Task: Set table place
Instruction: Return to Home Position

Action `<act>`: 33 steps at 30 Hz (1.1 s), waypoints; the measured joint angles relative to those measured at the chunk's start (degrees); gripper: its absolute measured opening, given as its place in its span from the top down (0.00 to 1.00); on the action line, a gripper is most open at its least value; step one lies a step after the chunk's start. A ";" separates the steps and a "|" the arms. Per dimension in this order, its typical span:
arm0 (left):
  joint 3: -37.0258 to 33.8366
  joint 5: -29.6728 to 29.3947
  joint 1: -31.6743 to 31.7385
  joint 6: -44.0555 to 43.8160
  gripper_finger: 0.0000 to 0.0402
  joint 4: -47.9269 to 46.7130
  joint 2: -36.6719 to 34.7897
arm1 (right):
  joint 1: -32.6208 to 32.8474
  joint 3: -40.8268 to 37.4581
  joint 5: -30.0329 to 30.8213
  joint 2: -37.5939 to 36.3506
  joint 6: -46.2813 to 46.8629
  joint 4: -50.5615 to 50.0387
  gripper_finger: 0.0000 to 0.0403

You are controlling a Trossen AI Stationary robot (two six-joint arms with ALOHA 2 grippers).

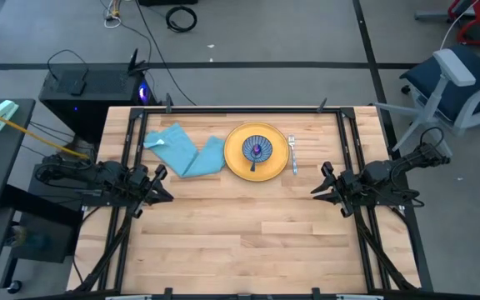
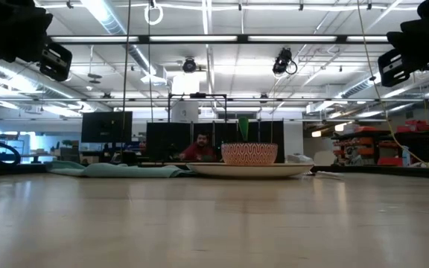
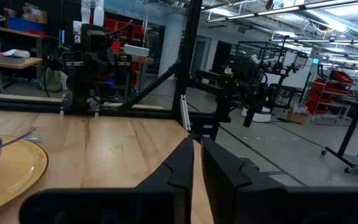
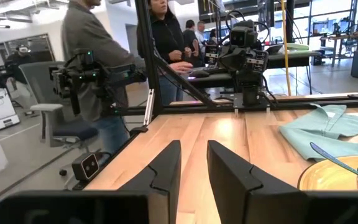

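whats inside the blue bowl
A spoon: its purple head sits in the blue bowl, with the handle leaning out over the rim. The bowl stands on the yellow plate. The bowl's bottom under the spoon head is covered.

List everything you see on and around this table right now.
table: one, light wood, beneath both arms
plate: one, yellow, table's far half
bowl: one, blue patterned, on the plate
spoon: one, purple-headed, in the bowl
fork: one, silver, right of plate
napkin: one, light blue, left of plate
office chair: one, blue-white, floor, far right
people: several, grey, black and red tops among them, beyond table
left gripper: one, dark, table's left edge
right gripper: one, dark, table's right edge
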 joint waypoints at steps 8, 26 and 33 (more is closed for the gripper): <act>0.00 -0.02 0.00 0.01 0.92 0.01 0.00 | 0.00 0.02 0.00 0.00 0.02 0.00 0.79; 0.00 -0.02 -0.02 0.00 0.90 0.01 0.00 | 0.00 0.00 0.00 0.00 0.00 -0.02 0.79; 0.00 -0.02 -0.02 0.00 0.92 0.01 0.00 | 0.01 0.00 0.00 0.00 0.00 0.00 0.79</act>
